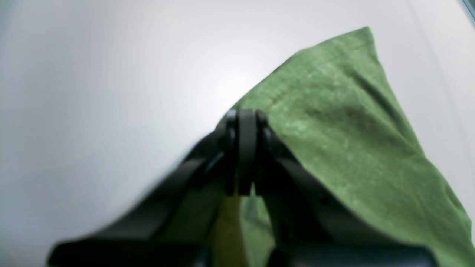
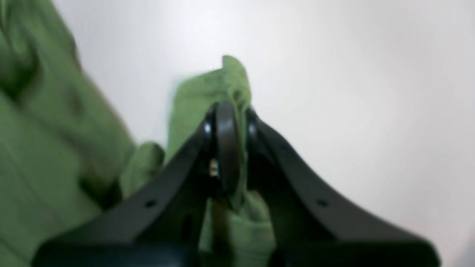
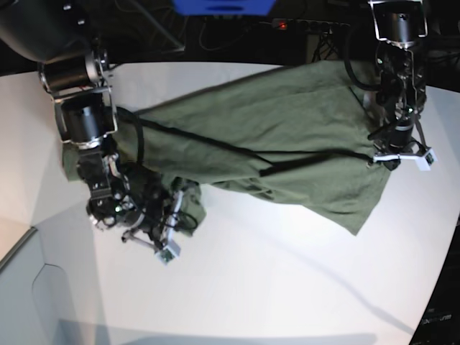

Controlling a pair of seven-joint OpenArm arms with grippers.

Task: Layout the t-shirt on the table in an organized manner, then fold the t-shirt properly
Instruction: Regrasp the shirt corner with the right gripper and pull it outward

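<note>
- Base view: the olive-green, wrinkled cotton t-shirt (image 3: pixel 273 136) hangs stretched between the two arms above the large smooth white table (image 3: pixel 287 273), its far part draped back toward the table's far edge and one lower corner sagging on the right.
- The left gripper (image 1: pixel 243 122) is closed on a fold at the shirt's edge (its jaws meet with cloth between them), on the right of the base view.
- The right gripper (image 2: pixel 226 118) is pinched down on a bunched tuft of the green fabric, near the left of the table.
- My judgement: the cloth is light, soft and limp, so it sags and creases wherever unsupported; it will not slip easily, but a thin pinch could pull out.
- Best holds seem to be hems, shoulder seams or corners, well apart, so tension flattens it before laying down.
</note>
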